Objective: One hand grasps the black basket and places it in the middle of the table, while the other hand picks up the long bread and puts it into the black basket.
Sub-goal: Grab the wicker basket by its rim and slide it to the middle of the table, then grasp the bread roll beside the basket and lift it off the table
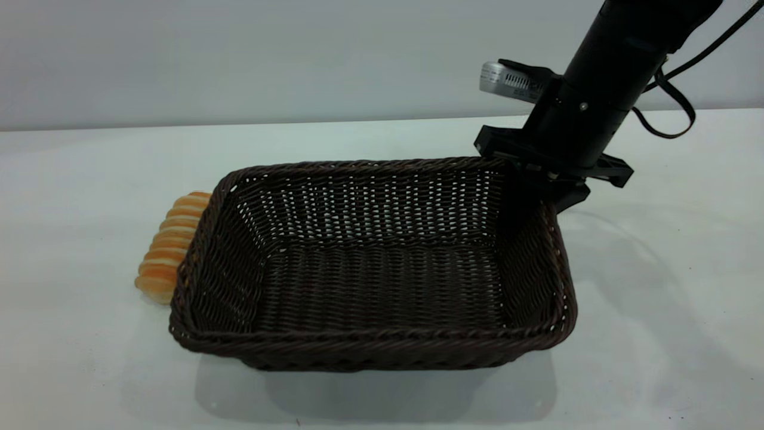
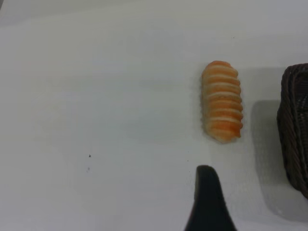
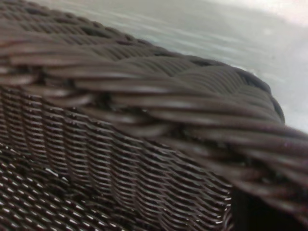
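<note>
The black basket (image 1: 382, 263) sits mid-table with a shadow beneath it. My right gripper (image 1: 540, 179) is at its far right corner, shut on the braided rim (image 3: 159, 103), with one finger (image 3: 255, 211) inside the wall. The long bread (image 1: 170, 248) lies ridged side up on the table, a small gap away from the basket's left side. In the left wrist view the bread (image 2: 221, 101) lies just beyond my left gripper (image 2: 238, 207), which hovers above the table. Only one of its fingers (image 2: 207, 192) shows, with nothing held. The basket's edge (image 2: 294, 125) is beside the bread.
The white table (image 1: 656, 286) extends bare to the left of the bread and to the right of the basket. A pale wall runs along the table's back edge. The left arm is out of the exterior view.
</note>
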{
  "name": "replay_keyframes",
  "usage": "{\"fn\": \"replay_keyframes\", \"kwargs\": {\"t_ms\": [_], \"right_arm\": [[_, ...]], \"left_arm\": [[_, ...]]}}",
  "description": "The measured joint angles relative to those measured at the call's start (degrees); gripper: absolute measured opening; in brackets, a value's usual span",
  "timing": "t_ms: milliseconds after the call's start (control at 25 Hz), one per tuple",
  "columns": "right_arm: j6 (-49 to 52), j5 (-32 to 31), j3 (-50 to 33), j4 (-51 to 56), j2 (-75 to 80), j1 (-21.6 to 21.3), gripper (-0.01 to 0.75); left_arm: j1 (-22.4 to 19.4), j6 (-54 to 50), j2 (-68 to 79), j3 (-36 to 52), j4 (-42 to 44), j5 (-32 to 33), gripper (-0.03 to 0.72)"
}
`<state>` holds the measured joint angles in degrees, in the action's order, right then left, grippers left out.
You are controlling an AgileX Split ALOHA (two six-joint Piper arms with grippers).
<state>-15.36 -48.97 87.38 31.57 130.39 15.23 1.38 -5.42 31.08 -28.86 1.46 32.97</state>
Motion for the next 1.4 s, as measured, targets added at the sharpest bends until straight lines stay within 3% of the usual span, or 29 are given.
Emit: {"fn": "replay_keyframes", "kwargs": {"t_ms": [320, 520, 760, 1000, 1400], "right_arm": [[0.0, -5.5, 1.1, 1.1, -1.4, -4.0, 0.4], [-1.0, -10.8, 1.9, 0.2, -6.7, -7.3, 0.434], [0.1, -17.4, 1.9, -11.7, -15.5, -8.1, 0.435], [4.1, -20.1, 0.0, -21.1, -26.7, -5.0, 0.436], [5.4, -18.7, -11.2, -21.9, -43.0, 5.2, 0.436]], "left_arm": [[0.0, -0.1, 0.0, 0.0, 0.0, 0.3, 0.551], [0.0, -0.1, 0.1, 0.0, -0.4, 0.0, 0.551], [0.0, 0.7, 8.2, -2.6, -2.3, 0.0, 0.551], [0.0, 3.9, 28.0, -12.7, -4.9, 0.9, 0.551], [1.7, 17.4, 70.5, -30.4, -18.5, -7.4, 0.551]]}}
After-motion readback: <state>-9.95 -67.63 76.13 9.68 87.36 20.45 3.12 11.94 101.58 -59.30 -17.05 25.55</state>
